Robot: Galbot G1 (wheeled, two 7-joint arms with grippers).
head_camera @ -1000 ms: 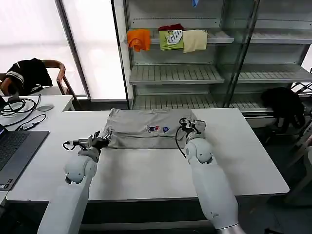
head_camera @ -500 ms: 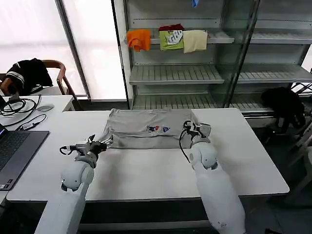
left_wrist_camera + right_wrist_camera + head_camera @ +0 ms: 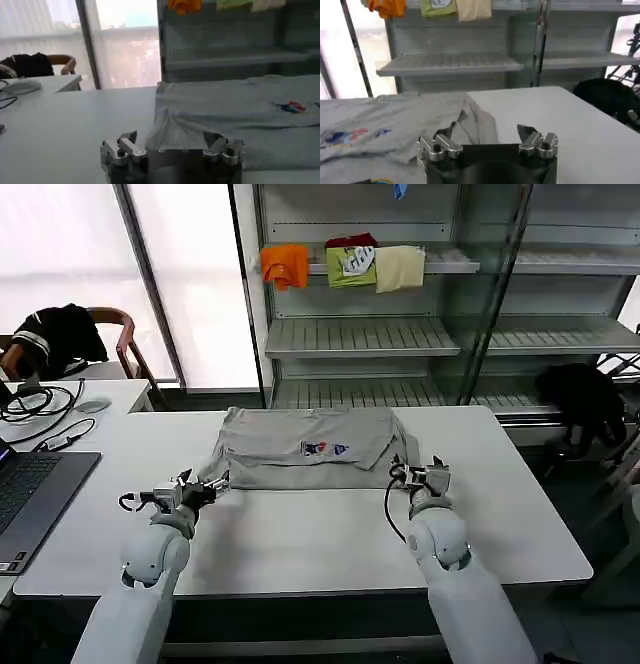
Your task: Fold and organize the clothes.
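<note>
**Both grippers open at the near corners of the grey shirt**

You are looking down at a white table [image 3: 300,534] with one light grey shirt [image 3: 300,446] spread across its far half. The shirt lies partly folded, its small multicoloured chest print [image 3: 326,449] facing up, right of the shirt's middle. The shirt's far edge runs close to the table's back edge; its near edge crosses about the middle of the tabletop.

Your left gripper [image 3: 196,487] sits at the shirt's near left corner, fingers spread and holding nothing. From the left wrist view, the left gripper [image 3: 172,141] has a rumpled fold of the shirt [image 3: 240,117] just beyond its fingertips.

Your right gripper [image 3: 425,474] sits just off the shirt's near right corner, also spread wide and empty. In the right wrist view, the right gripper [image 3: 487,140] faces the bunched corner of the shirt [image 3: 395,125], with bare table beyond the shirt's right edge.

Nearer than the shirt, the tabletop is bare. Left of the shirt, a laptop [image 3: 30,489] sits on the table. Behind the shirt stands a metal shelf unit [image 3: 400,334] holding orange, green and cream folded cloths [image 3: 345,264].
</note>
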